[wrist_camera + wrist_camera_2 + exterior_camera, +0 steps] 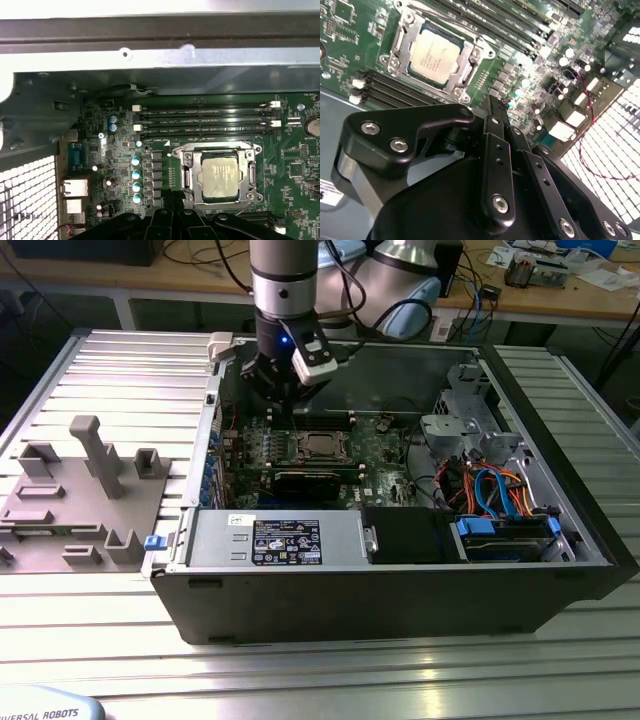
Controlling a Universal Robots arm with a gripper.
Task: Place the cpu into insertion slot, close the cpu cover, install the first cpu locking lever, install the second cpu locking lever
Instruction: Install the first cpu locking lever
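My gripper [498,107], jaws together and empty, hovers near the cpu [218,173]; cpu cover [187,170] seemingly down, levers need latching.

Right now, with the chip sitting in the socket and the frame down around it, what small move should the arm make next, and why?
Probably a short move toward the socket's edge, where a locking lever would sit. In both wrist views the cpu lies seated in the insertion slot with the cpu cover lying flat around it. The gripper holds nothing and sits just beside the socket. I cannot tell whether either lever is latched.
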